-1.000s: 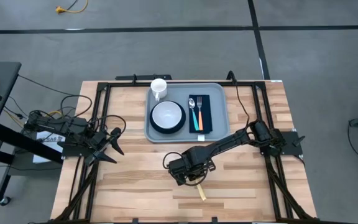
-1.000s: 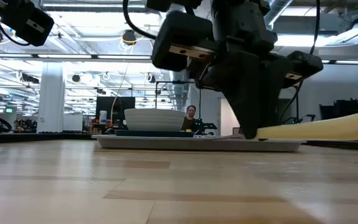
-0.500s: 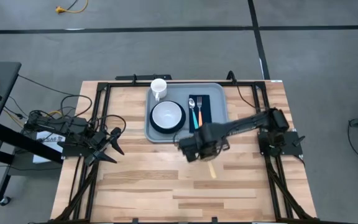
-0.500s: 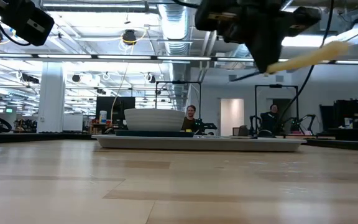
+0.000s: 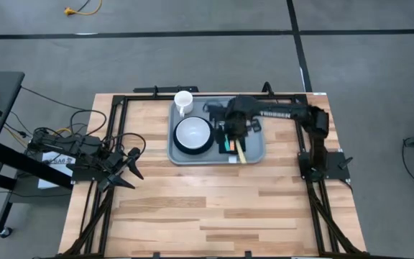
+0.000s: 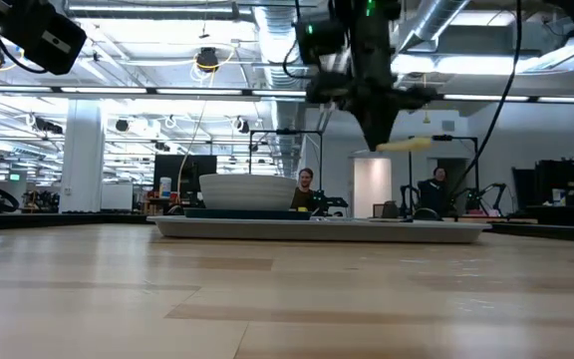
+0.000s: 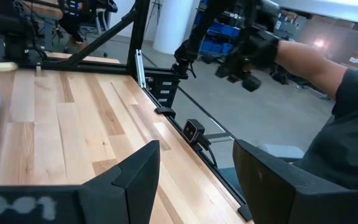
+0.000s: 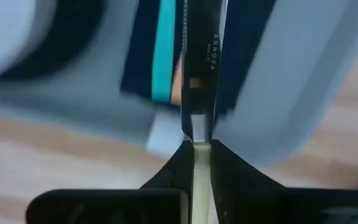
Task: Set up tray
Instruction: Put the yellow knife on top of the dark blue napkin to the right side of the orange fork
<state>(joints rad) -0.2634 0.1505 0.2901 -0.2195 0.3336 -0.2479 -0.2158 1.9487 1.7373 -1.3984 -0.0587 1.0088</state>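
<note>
The grey-blue tray (image 5: 254, 147) lies at the table's far middle. On it are a white bowl (image 5: 193, 132) on a dark plate, a white mug (image 5: 184, 101) and a dark napkin (image 5: 244, 124) with a teal-handled (image 8: 165, 56) and an orange-handled (image 8: 178, 84) utensil. My right gripper (image 5: 236, 140) hangs above the napkin, shut on a knife (image 8: 201, 68) with a cream handle. My left gripper (image 5: 131, 164) waits open at the table's left edge, holding nothing. My right gripper pinches the knife's cream handle (image 8: 199, 163) close to the blade, between its two fingers (image 8: 176, 168). The fingers come from above, pointing down, and lie across the knife. The knife is lifted clear and about level over the tray, its handle end (image 6: 407, 145) pointing toward the table's near edge.
Bare wood (image 5: 192, 208) fills the near half of the table. Black frame rails (image 5: 117, 122) run along the left and right sides. A person's grey sleeve (image 7: 353, 124) shows beyond the table edge in the left wrist view.
My right gripper has lifted the knife off the near middle of the table and carried it up and toward the far edge, hardly turning on the way. It now hangs over the tray's napkin. The left arm has kept still.
</note>
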